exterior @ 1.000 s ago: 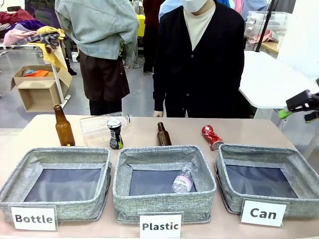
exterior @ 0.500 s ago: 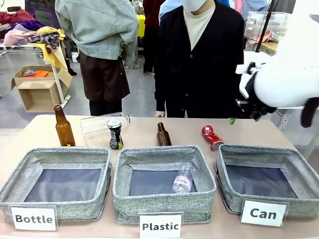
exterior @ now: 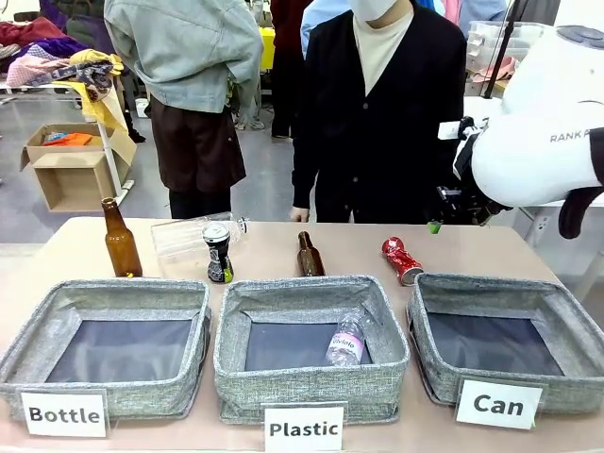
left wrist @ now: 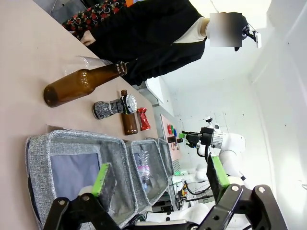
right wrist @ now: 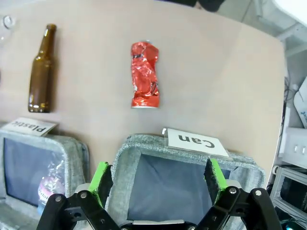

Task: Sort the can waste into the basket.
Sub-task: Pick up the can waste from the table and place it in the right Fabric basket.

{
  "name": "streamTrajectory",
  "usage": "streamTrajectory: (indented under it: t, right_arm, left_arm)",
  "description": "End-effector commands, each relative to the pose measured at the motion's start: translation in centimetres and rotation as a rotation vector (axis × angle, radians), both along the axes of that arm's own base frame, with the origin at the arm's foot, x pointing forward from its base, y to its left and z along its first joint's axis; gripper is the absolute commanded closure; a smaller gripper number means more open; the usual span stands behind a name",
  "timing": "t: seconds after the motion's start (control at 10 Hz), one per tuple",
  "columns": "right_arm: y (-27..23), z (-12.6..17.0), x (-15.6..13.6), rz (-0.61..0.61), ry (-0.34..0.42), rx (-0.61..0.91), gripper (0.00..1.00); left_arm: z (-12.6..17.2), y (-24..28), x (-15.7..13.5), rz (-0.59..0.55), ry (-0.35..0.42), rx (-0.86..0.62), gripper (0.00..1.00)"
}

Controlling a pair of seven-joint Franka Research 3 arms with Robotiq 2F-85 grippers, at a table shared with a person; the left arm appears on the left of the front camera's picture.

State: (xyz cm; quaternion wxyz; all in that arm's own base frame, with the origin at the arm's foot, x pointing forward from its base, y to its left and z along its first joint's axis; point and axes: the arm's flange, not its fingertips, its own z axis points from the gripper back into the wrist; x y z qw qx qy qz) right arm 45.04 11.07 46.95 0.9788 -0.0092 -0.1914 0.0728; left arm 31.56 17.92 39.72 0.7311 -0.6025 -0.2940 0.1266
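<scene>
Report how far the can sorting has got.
Done: nothing yet; no can lies in the Can basket. In hand: the right pincer hangs open in the air, looking down on that basket and the crushed red can, gripping nothing. Left: the red can lies on the table just behind the basket, and the black can stands farther toward the robot's left; both have to go in.
</scene>
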Motion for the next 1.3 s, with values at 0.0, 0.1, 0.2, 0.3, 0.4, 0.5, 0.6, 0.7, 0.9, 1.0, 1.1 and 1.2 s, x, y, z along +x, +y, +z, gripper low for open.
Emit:
streamTrajectory:
  t: [0.0, 0.1, 0.2, 0.3, 0.4, 0.5, 0.6, 0.7, 0.9, 1.0, 1.1, 1.2]
  right_arm:
    - [1.0, -1.3, 3.8, 0.065, 0.019, -0.020, 0.00]
    - [1.3, -2.4, 6.0, 0.080, 0.050, -0.026, 0.00]
    - [1.4, -4.1, 7.9, 0.106, 0.091, -0.015, 0.00]
    - [1.5, -5.7, 9.7, 0.091, 0.118, -0.024, 0.00]
    - [1.9, -7.4, 11.3, 0.110, 0.138, -0.016, 0.00]
    - [2.4, -9.4, 12.7, 0.142, 0.164, -0.018, 0.00]
    - [2.4, -12.0, 14.7, 0.118, 0.204, -0.056, 0.00]
    - [2.2, -13.8, 15.8, 0.119, 0.234, -0.040, 0.00]
    - [2.0, -15.9, 17.3, 0.126, 0.276, 0.001, 0.00]
    - [2.1, -16.5, 17.6, 0.129, 0.288, 0.002, 0.00]
    - [2.0, -16.9, 17.7, 0.128, 0.299, 0.007, 0.00]
    - [1.8, -16.9, 17.6, 0.118, 0.301, -0.006, 0.60]
  left_arm:
    - [0.1, 0.0, -0.2, -0.005, -0.017, 0.001, 0.00]
    - [0.1, 0.0, -0.2, -0.005, -0.017, 0.001, 0.00]
    - [0.1, 0.0, -0.2, -0.005, -0.017, 0.001, 0.00]
    - [0.1, 0.0, -0.2, -0.005, -0.017, 0.001, 0.00]
    - [0.1, 0.0, -0.2, -0.005, -0.017, 0.001, 0.00]
    - [0.1, 0.0, -0.2, -0.005, -0.017, 0.001, 0.00]
    - [0.1, 0.0, -0.2, -0.005, -0.017, 0.001, 0.00]
    - [0.1, 0.0, -0.2, -0.005, -0.017, 0.001, 0.00]
    - [0.1, 0.0, -0.2, -0.005, -0.017, 0.001, 0.00]
    - [0.1, 0.0, -0.2, -0.005, -0.017, 0.001, 0.00]
    - [0.1, 0.0, -0.2, -0.005, -0.017, 0.001, 0.00]
    - [0.1, 0.0, -0.2, -0.005, -0.017, 0.001, 0.00]
